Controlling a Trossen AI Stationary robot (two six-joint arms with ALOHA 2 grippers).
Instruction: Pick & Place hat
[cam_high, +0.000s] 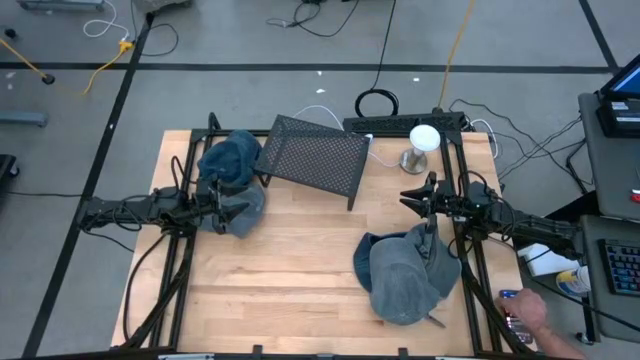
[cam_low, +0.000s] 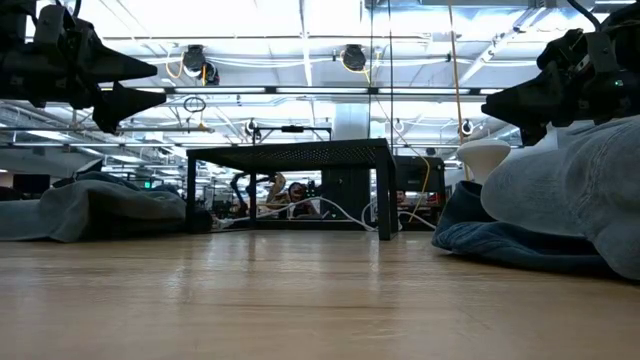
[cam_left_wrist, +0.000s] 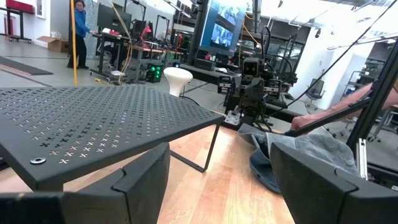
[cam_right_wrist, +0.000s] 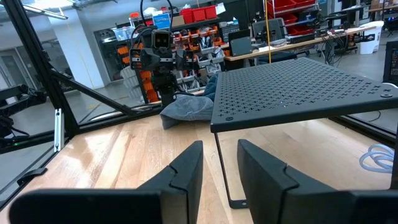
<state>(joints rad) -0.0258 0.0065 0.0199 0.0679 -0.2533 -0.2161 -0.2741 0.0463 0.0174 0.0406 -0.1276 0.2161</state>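
Grey-blue hat (cam_high: 408, 275) near right gripper (cam_high: 418, 192) looks soft, light, floppy — pinch a raised crown fold; right fingers narrowly apart, left gripper (cam_high: 222, 207) wide apart, both empty.

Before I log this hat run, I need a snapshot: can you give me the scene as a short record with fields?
left hat: blue, table's left, beside rack
right hat: blue-grey, table's right
rack: black perforated, back centre
left gripper: open, empty, above left hat
right gripper: narrowly open, empty, above table beyond right hat
person's hand: at right edge
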